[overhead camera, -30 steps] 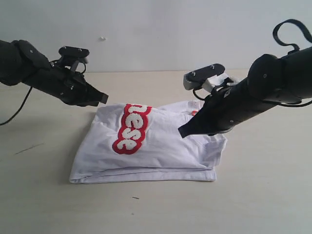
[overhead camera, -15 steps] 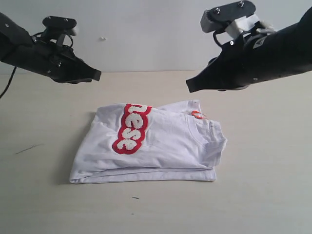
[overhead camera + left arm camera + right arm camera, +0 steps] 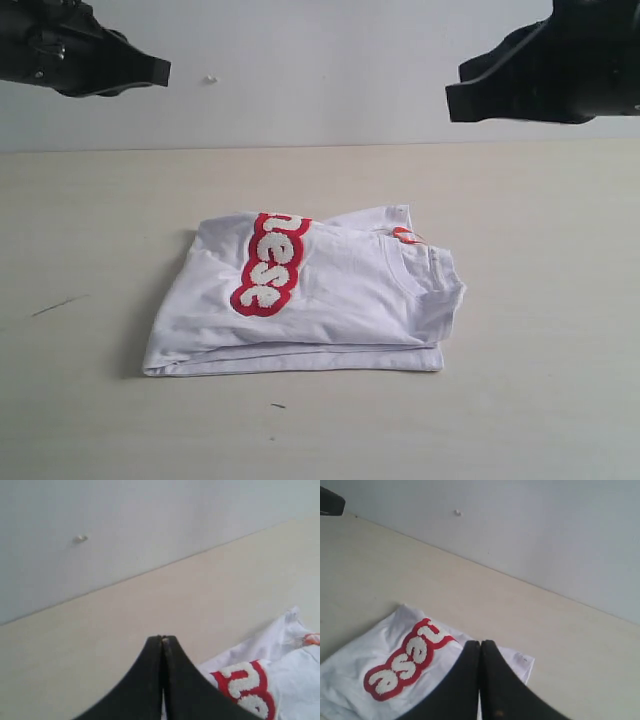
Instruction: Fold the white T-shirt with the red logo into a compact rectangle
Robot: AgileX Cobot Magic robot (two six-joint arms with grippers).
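Note:
The white T-shirt (image 3: 330,300) lies folded into a rough rectangle in the middle of the table, collar toward the right. Its red logo (image 3: 268,262) with fluffy white letters runs across the upper layer near the left. Both grippers hang high above the table, well clear of the cloth. My left gripper (image 3: 160,70) is at the upper left, shut and empty. My right gripper (image 3: 452,102) is at the upper right, also shut and empty. In the left wrist view the shut gripper (image 3: 162,639) hovers over a shirt corner (image 3: 270,680). In the right wrist view the shut gripper (image 3: 480,643) sits to the right of the logo (image 3: 402,662).
The beige table (image 3: 520,400) reaches back to a pale wall (image 3: 320,70). A small mark (image 3: 210,78) sits on the wall. A thin dark scratch (image 3: 55,305) marks the tabletop at the left.
Both arms have risen from beside the shirt to high above the table and drawn outward. The shirt has stayed put.

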